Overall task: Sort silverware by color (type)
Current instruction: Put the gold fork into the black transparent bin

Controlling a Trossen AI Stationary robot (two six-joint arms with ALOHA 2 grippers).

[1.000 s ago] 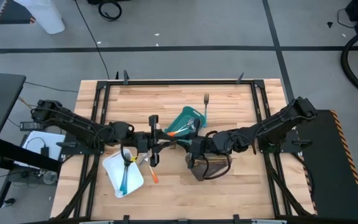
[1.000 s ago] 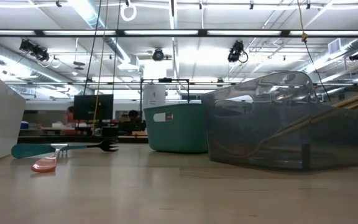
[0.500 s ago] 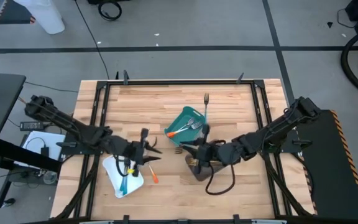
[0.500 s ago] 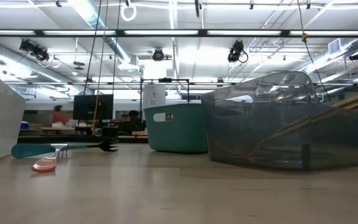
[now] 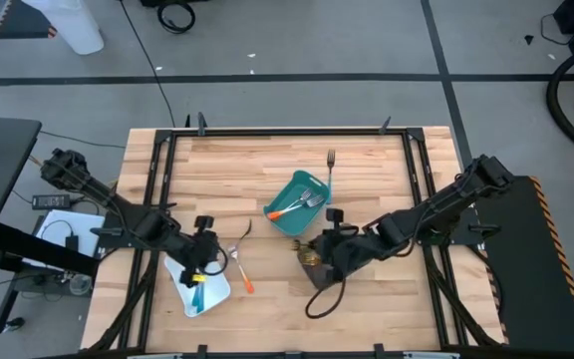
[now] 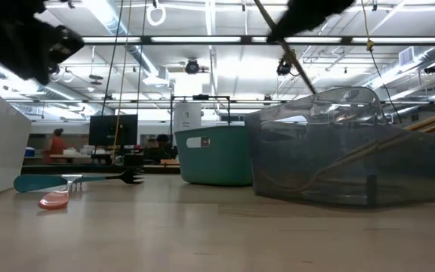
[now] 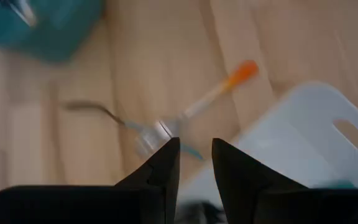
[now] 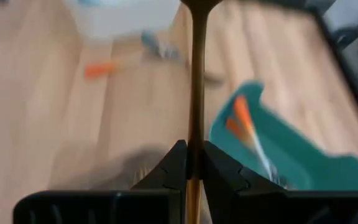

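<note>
While clamped on a slim gold utensil (image 8: 196, 74), the right gripper (image 5: 329, 243) hung above the grey tray (image 5: 319, 275); the left gripper (image 5: 199, 272), parted and empty, had retreated over the white tray (image 5: 212, 291).

White tray (image 5: 214, 288), teal tray (image 5: 285, 189), grey tray (image 5: 319, 278) on wooden table (image 5: 267, 160).
</note>
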